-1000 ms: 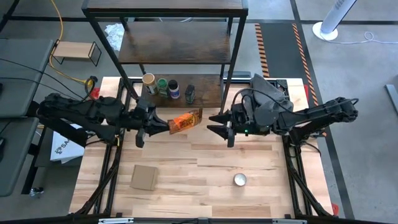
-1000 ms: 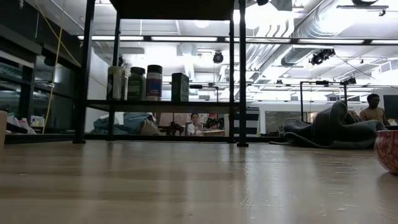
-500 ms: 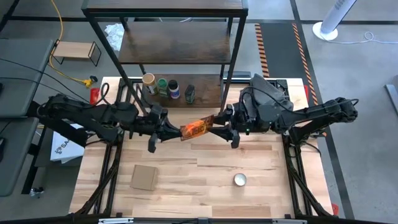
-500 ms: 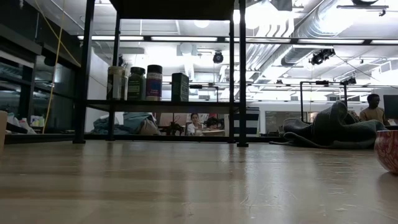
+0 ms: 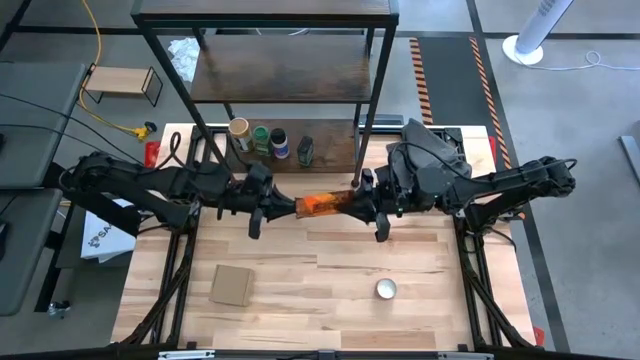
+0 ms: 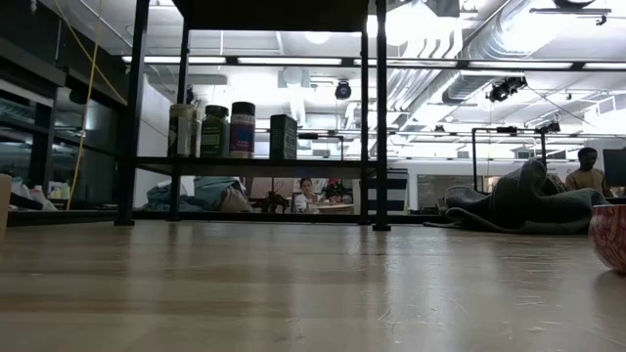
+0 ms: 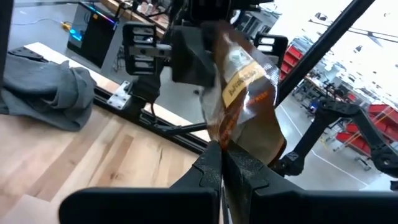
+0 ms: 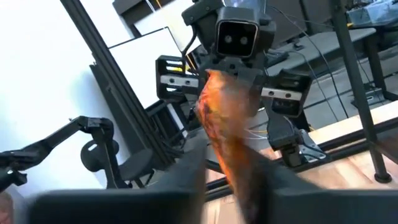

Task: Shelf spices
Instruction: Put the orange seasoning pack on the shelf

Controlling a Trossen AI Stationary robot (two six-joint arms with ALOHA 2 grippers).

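Since the earlier frame the two arms have closed toward each other, and the brown-orange pouch (image 5: 322, 204) now spans between them. The left gripper (image 5: 287, 207) pinches one end in narrow jaws. The right gripper (image 5: 358, 204) seems clamped on the other end, above the surface (image 5: 330, 300), in front of the shelf (image 5: 280, 70).

A cardboard box (image 5: 231, 285) is standing on the wooden table (image 5: 330, 320), well apart from a small silvery disc (image 5: 386, 289). A pale wood stand (image 5: 123, 82) is sitting on the floor beyond. A white fan (image 5: 536, 32) is standing far off. A grey cloth (image 7: 46, 84) is lying crumpled.
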